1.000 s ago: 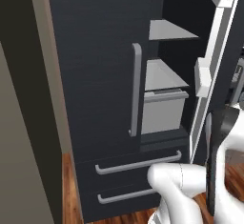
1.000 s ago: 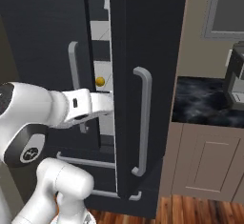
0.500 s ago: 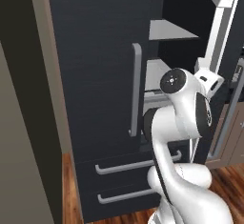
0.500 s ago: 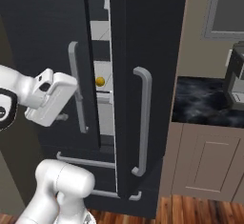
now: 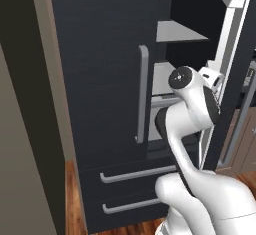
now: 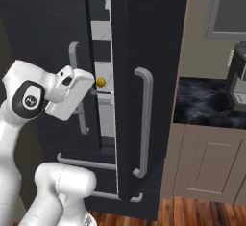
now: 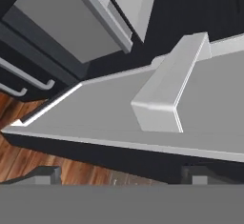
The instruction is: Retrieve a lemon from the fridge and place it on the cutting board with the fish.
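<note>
The fridge (image 6: 144,37) is dark charcoal with long grey bar handles, and its doors stand apart by a narrow gap. Through that gap the small yellow lemon (image 6: 100,81) rests on a grey inner shelf (image 6: 106,91). My gripper (image 6: 91,91) is at the gap's left edge, just left of and slightly below the lemon, apart from it. In the hand view the gripper (image 7: 121,173) is open with nothing between its fingertips (image 7: 44,172), facing a grey door bin (image 7: 164,96). The cutting board and the fish are out of view.
The fridge's left door handle (image 5: 142,95) and two lower drawer handles (image 5: 135,175) lie behind my folded arm (image 5: 187,109). The opened door (image 5: 235,79) stands to the right. A dark stone counter (image 6: 206,102) with a coffee machine (image 6: 238,83) sits right of the fridge.
The arm has risen and folded up in front of the fridge. The hand drew back left from the door gap, then came back to its edge. The jaws stayed open.
</note>
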